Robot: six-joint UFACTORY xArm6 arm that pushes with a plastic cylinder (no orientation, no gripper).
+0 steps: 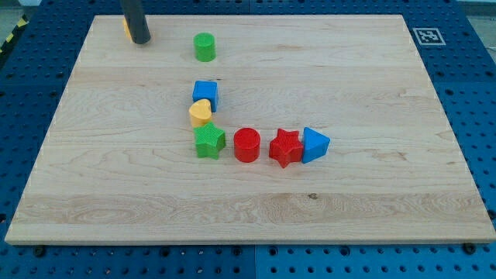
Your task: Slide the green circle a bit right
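Green circle [204,47] right of my tip [140,40]

Wooden board [349,209] carried blocks: green circle [204,47] nr top; below it blue cube [205,94], yellow heart [200,113], green star [209,141]; right of star, red cylinder [246,145], red star [285,147], blue triangle [314,144].

You have a pale wood board [349,93], visibly grained, matt. The green circle [204,47] and red circle [246,145] look like ribbed, matt plastic. The rod [136,19] is dark, smooth and dull. The surrounding blue surface [473,116] is perforated.
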